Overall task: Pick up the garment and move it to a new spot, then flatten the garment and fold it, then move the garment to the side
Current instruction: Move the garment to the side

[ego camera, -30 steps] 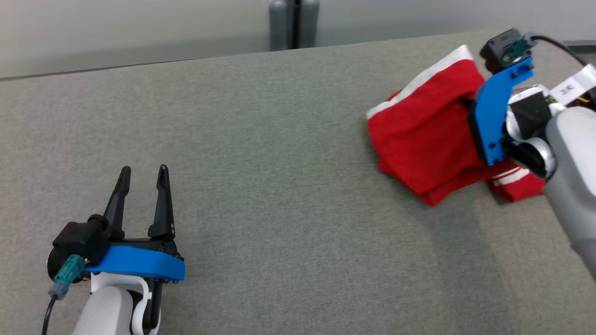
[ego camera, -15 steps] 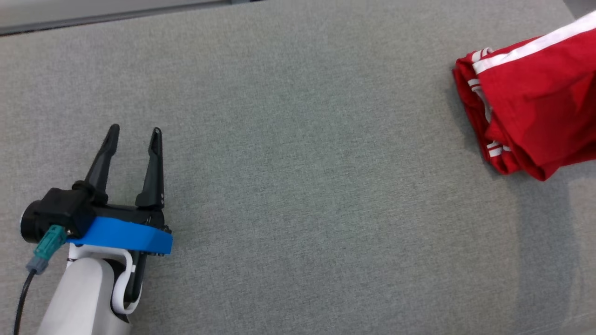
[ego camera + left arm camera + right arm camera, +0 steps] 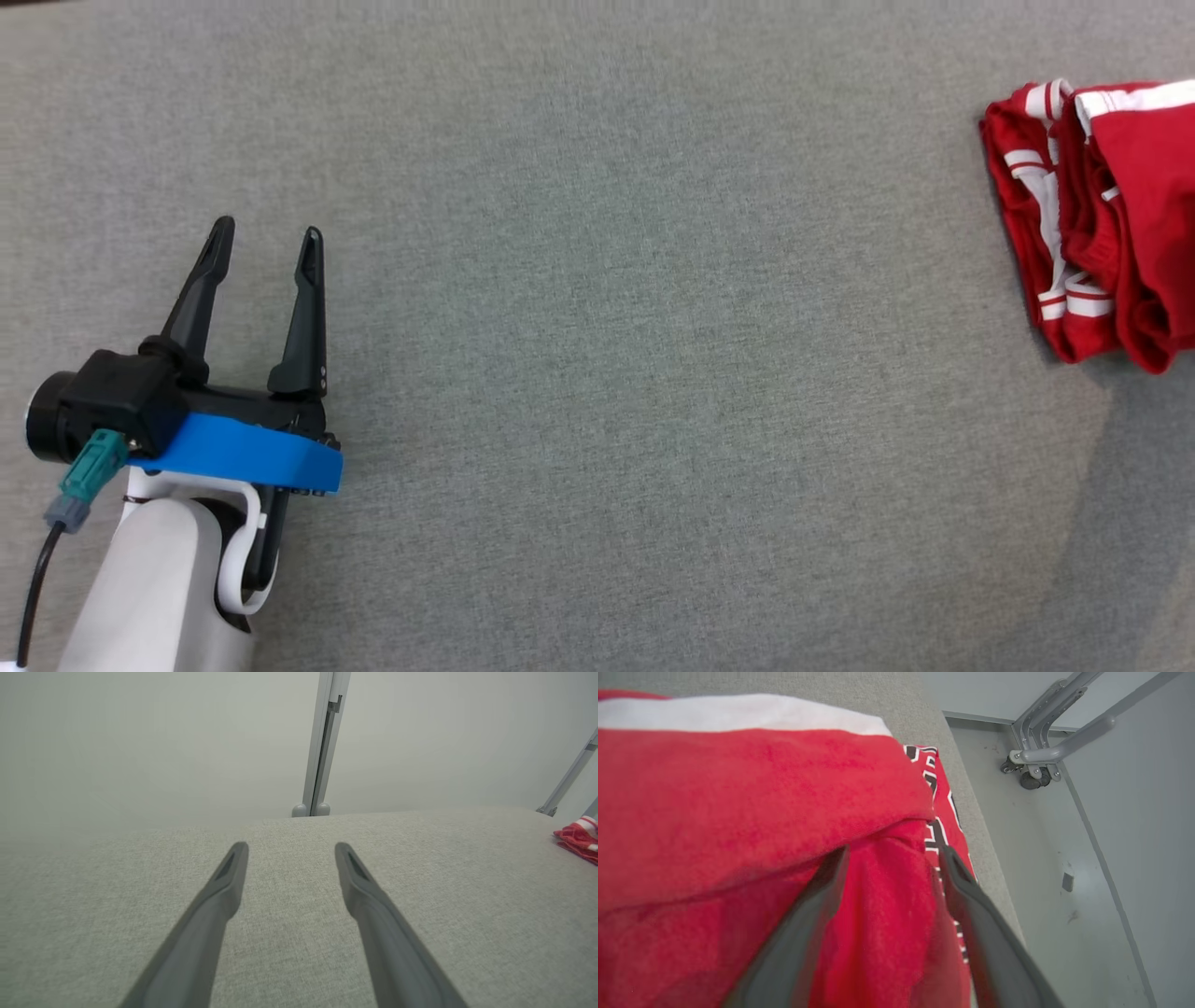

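Note:
The garment (image 3: 1111, 215) is a red bundle with white stripes, lying folded on the grey table (image 3: 597, 373) at the head view's right edge, partly cut off. In the right wrist view the garment (image 3: 738, 802) is close up, and my right gripper (image 3: 894, 856) stands open over it with its fingers spread and red cloth between them. My left gripper (image 3: 266, 238) is open and empty above the table at the lower left, far from the garment. In the left wrist view the left gripper (image 3: 290, 851) points across bare table, with the garment (image 3: 577, 837) at the far right.
The table's edge runs right beside the garment in the right wrist view, with floor below it and a metal frame on a caster (image 3: 1036, 756) beyond. A grey post (image 3: 322, 742) stands behind the table's far edge.
The head camera has tilted down and turned, so the whole picture has shifted. The right arm, which was at the garment, is no longer in that picture. The left gripper stays open.

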